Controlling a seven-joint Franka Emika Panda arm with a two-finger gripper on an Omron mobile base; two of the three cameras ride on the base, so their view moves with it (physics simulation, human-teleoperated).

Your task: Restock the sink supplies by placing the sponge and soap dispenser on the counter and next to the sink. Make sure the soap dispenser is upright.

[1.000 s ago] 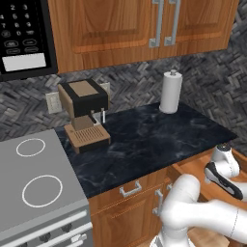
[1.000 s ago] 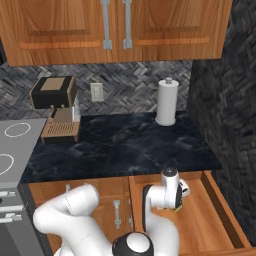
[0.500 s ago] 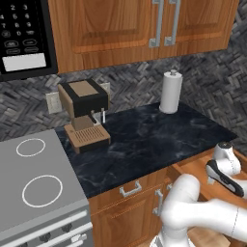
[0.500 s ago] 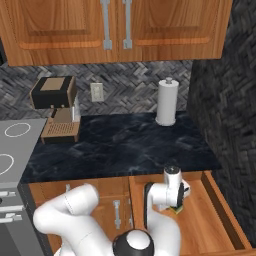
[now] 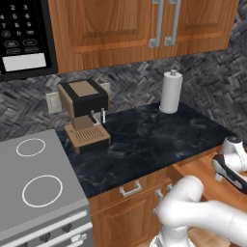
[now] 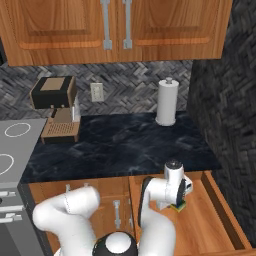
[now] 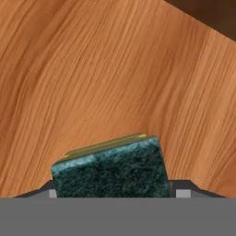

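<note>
The sponge [image 7: 110, 168], yellow with a dark green scrubbing layer facing the camera, is held tilted above the wooden floor of an open drawer [image 6: 215, 222]. My gripper [image 7: 113, 193] reaches down into the drawer and is shut on the sponge, with a dark fingertip at each of its ends. From the right base view, a corner of the sponge [image 6: 179, 205] pokes out under my gripper [image 6: 175, 200]. The dark marbled counter [image 6: 120, 145] runs just above the drawer. The soap dispenser and the sink are out of view.
A white paper-towel roll [image 5: 170, 91] stands at the back of the counter [image 5: 144, 140], and a coffee machine [image 5: 84, 113] at its left end. A grey stovetop [image 5: 34, 183] lies further left. A dark wall [image 6: 230, 100] closes the right side.
The jaws have closed from wide open onto the sponge. The hand has risen and moved to the right.
</note>
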